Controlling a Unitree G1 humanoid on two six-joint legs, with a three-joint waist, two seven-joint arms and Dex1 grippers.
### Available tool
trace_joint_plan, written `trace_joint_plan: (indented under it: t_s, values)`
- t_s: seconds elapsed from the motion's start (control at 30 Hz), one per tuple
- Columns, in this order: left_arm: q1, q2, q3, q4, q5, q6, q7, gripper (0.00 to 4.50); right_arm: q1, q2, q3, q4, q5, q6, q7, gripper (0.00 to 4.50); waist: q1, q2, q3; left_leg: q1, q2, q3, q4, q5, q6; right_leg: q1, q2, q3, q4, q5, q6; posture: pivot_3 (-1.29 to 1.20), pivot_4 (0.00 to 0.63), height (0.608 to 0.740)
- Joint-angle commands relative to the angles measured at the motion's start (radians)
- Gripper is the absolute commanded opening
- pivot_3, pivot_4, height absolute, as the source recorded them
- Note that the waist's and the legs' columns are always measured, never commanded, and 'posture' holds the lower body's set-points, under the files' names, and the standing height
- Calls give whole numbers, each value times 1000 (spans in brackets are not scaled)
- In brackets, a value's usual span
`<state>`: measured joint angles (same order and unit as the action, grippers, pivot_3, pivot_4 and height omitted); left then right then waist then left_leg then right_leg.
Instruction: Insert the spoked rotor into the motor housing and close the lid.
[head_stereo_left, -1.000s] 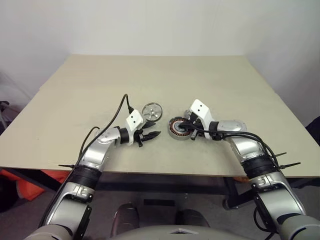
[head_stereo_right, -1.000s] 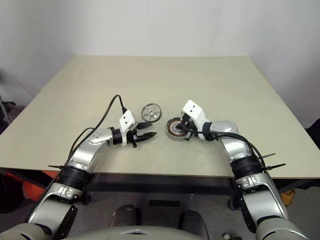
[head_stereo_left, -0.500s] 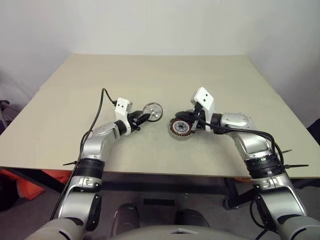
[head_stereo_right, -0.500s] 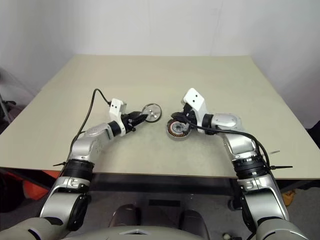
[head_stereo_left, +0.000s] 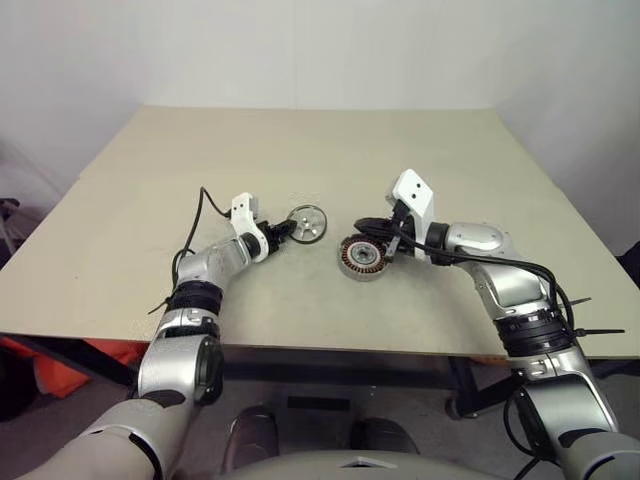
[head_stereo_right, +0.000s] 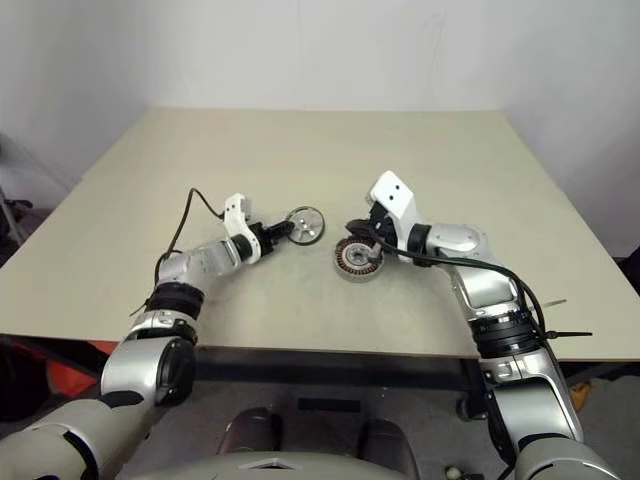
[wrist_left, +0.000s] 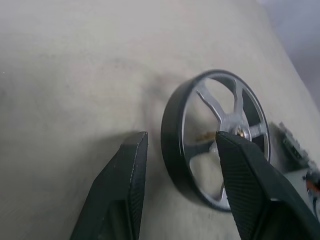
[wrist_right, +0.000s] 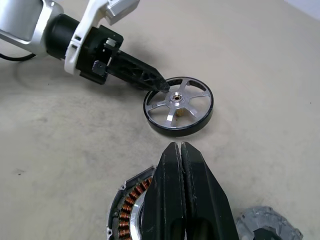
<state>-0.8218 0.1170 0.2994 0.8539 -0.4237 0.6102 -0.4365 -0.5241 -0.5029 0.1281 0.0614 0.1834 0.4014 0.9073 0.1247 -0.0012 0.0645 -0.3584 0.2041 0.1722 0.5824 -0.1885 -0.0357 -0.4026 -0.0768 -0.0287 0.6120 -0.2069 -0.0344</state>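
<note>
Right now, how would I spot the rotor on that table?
Look near the middle of the beige table, between the two arms. The rotor is the shiny spoked wheel lying flat, with the left tool straddling its rim. The housing beside it is bigger, with copper windings inside.

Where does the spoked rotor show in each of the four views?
Left eye view: spoked rotor near table centre, at the left gripper.
Right eye view: same spot.
Left wrist view: rim between the open fingers.
Right wrist view: beyond the shut right gripper.
Shared landmark: the motor housing beside it.
</note>
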Motion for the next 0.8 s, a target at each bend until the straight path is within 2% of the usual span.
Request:
trace_joint_plan:
  t_s: [0.03,0.3,0.63,0.73,0.8]
  values:
    - [-49,-9,21,75,-17,-7,-9,2295,-28,-6,-28,-44,18,-6,-9,40,1,0,0,0,0,0,0,0,0,0,0,0,0,0,0,0,0,740]
    - [-109,-28,48,157,-33,1,-69,2295,-28,-6,-21,-44,10,-13,-20,40,6,0,0,-1,0,0,0,-1,1,1,-2,-1,-2,0,0,0,0,740]
    - [-82,-59,54,122,-48,-4,-115,2295,-23,-5,-22,-48,11,-15,-28,40,3,0,0,-4,0,0,0,-2,3,0,-2,-2,-4,0,0,0,0,740]
    - [-82,-56,68,125,-54,-12,-102,1679,-25,-3,-21,-44,9,-16,-31,0,2,0,0,-4,0,0,0,-2,3,0,-1,-3,-4,0,0,0,0,740]
    - [-85,-56,79,126,-62,-11,-97,1036,-27,-2,-20,-41,9,-16,-33,0,2,0,0,-4,0,0,0,-2,3,0,-2,-3,-4,0,0,0,0,740]
